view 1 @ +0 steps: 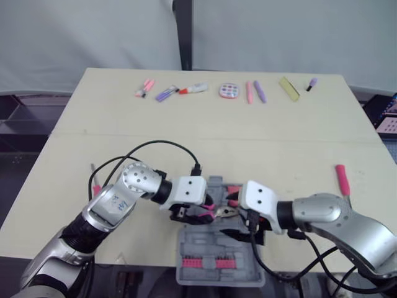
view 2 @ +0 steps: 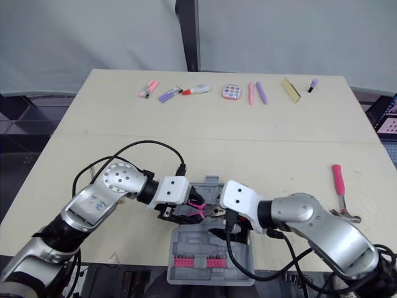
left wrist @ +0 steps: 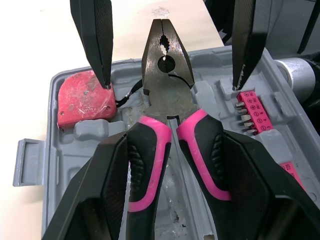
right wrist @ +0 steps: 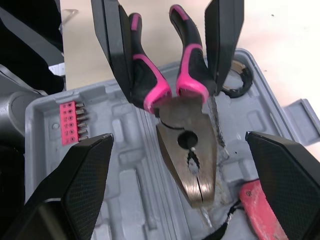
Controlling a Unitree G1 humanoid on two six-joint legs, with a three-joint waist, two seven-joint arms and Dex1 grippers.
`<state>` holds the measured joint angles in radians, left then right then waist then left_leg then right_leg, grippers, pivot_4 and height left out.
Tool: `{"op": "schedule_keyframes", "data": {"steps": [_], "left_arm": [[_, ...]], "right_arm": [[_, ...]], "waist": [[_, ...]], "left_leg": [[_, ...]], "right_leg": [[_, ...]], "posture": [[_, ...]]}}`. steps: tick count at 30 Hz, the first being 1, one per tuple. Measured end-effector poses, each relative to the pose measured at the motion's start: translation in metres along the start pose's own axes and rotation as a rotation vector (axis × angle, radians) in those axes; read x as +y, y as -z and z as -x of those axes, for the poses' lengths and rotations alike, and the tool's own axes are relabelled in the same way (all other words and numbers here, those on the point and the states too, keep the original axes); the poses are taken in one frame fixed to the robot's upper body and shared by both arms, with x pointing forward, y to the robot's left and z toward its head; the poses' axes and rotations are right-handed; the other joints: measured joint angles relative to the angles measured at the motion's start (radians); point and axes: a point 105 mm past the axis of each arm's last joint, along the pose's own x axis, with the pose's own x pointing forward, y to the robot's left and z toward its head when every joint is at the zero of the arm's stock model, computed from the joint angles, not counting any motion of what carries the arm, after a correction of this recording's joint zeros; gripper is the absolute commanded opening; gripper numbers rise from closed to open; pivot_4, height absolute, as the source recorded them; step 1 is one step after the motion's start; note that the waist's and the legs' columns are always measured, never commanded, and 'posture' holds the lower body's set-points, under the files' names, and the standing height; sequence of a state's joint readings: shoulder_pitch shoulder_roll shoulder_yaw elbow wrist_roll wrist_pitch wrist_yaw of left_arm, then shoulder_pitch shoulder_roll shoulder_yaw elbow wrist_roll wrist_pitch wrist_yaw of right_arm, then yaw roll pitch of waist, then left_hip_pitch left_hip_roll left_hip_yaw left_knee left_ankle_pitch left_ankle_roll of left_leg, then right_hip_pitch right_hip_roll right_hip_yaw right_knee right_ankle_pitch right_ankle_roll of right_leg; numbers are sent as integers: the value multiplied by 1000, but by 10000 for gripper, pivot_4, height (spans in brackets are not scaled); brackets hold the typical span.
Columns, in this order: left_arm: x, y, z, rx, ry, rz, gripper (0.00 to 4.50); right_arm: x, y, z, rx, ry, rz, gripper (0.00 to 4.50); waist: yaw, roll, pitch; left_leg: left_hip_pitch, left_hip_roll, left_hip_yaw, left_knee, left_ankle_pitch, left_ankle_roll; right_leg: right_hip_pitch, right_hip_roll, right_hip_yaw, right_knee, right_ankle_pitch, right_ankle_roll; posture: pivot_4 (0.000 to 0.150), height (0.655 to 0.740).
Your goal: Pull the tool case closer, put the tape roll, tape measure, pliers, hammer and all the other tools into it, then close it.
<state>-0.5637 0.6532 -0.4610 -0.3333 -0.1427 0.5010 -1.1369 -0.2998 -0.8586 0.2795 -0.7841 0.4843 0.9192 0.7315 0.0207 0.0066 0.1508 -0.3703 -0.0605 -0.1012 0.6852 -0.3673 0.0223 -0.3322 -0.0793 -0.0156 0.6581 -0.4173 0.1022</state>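
- The pliers (left wrist: 167, 107) have a steel head and pink-and-black handles. They sit over the open grey tool case (left wrist: 60, 165), lower middle of the head view.
- The case sits at the counter's (view 1: 217, 136) near edge, with bare counter beyond it.
- The left pincer (left wrist: 171, 86) clamps the handles; the right pincer (right wrist: 178, 136) gapes wide astride the head.

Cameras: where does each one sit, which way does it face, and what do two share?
Left eye view: on the head, looking forward and down at the table; both arms meet over the tool case.
Right eye view: beside it, same scene, same arms.
Left wrist view: left wrist, looking along the left gripper, shut on the pliers.
Right wrist view: right wrist, facing opposite, along the open right gripper.
Both wrist views share the pliers and red tape measure.
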Motion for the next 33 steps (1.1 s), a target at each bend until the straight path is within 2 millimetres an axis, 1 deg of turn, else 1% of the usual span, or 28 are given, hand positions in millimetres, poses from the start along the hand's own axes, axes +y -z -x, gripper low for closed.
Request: {"op": "schedule_keyframes", "data": {"steps": [12, 15, 17, 18, 20, 21, 33], "left_arm": [[0, 0, -1, 1, 0, -3, 23202], [0, 0, -1, 1, -1, -4, 23202], [0, -1, -1, 1, -1, -4, 23202], [0, -1, -1, 1, -1, -5, 23202], [-1, 1, -1, 13, 6, -12, 23202], [-2, 1, -2, 18, 16, -16, 23202], [-2, 2, -3, 20, 16, -14, 23202]], "right_arm": [[0, -9, -6, -23, -10, 27, 45000], [-1, -9, -6, -24, -7, 29, 36779], [-1, -9, -7, -20, -7, 26, 27157], [-1, -9, -7, -18, -7, 24, 21263], [1, -8, -8, -15, -25, 23, 12545], [2, -8, -8, -12, -33, 21, 10840], [2, -7, -8, -8, -31, 21, 10653]], "waist": [[-1, 0, 0], [-1, 0, 0], [-1, 0, 0], [-1, 0, 0], [-1, 0, 0], [-2, 0, 0], [-3, 0, 0]], "left_leg": [[-2, 0, 1, 0, 0, 0], [-2, 0, 1, 0, 0, 0], [-2, 0, 1, 0, 0, 0], [-2, 0, 1, 0, 0, 0], [-2, 0, 1, 0, 0, 0], [-2, 0, 1, 0, 0, 0], [-3, 0, 1, 1, 0, 0]], "right_leg": [[-5, 0, 1, 4, 0, 0], [-5, 0, 0, 4, 0, 0], [-6, 0, 1, 5, 0, 0], [-6, 0, 1, 5, 0, 0], [-6, 0, 0, 5, 0, 0], [-6, 0, 0, 5, 0, 0], [-6, 0, 0, 5, 0, 0]], "posture": [[1500, 7134], [1500, 7134], [1500, 7134], [1500, 7134], [1500, 7134], [1500, 7134], [1500, 7134]]}}
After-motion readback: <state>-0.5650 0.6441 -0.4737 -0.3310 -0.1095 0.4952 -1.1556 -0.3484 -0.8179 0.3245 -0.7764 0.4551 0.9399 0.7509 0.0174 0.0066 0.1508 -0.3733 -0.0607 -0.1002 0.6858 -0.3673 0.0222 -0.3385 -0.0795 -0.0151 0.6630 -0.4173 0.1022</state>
